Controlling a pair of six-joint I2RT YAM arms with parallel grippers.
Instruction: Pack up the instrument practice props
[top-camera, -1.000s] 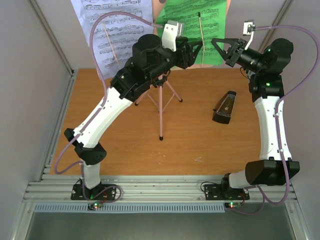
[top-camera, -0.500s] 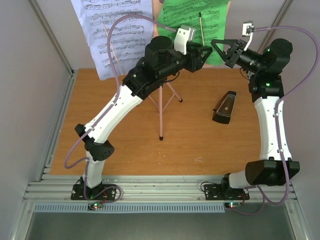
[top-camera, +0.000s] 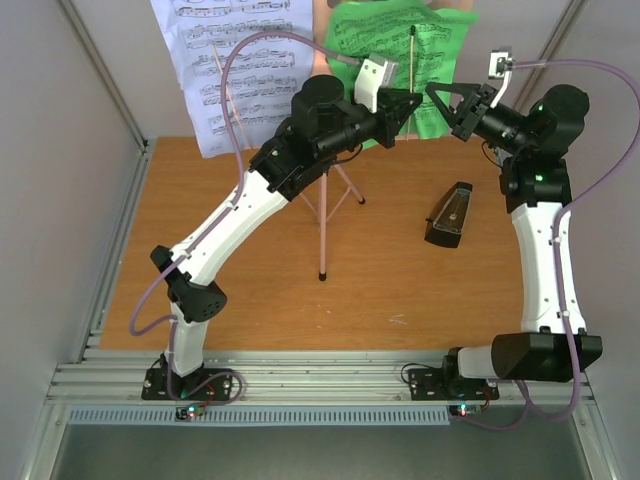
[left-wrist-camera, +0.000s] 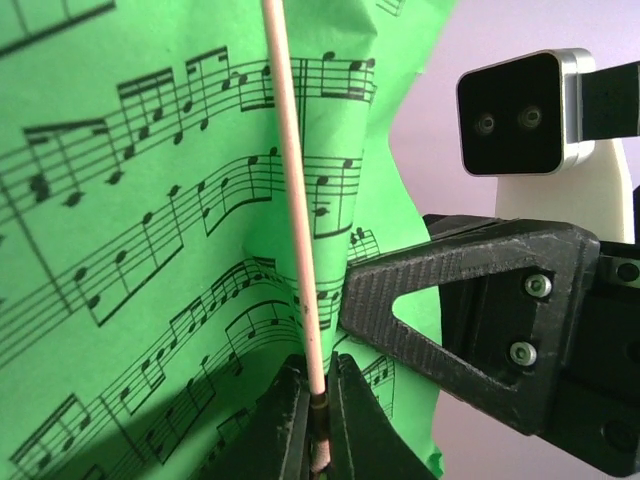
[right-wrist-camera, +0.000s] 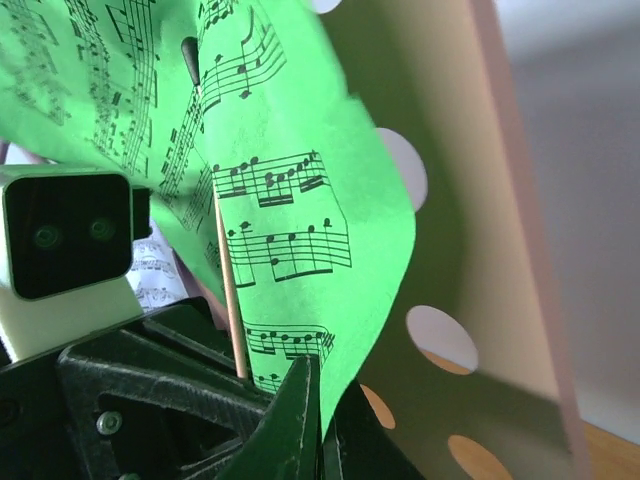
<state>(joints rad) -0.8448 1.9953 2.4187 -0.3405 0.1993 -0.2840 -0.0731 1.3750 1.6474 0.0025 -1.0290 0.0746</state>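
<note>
1. While the pink music stand stands upright on its tripod, its hole-punched desk at the top is the only holder in view. It carries both sheets of music, and no box or case shows.
2. The white sheet lies on the left half of the stand's desk. Neither arm touches it.
3. The green sheet lies on the right half of the desk, long axis running up the desk. Its outer edge curls forward off the desk face.
4. The metronome stands on the table to the right of the stand's legs, well apart from them.
5. The left gripper reaches across the stand's mast to the desk's right half. Its jaws are closed on the lower end of a thin pink rod.
6. The right gripper sits just beside the left one, on the side away from the mast. Its jaws are pinched on the green sheet's outer edge.
7. The rod runs upward across the front of the green sheet. Whether the left jaws also catch paper cannot be told.
8. Judgement: the sheet lies behind the rod, so the rod must be held clear while the right arm, the nearer one, draws the sheet away from the mast.
</note>
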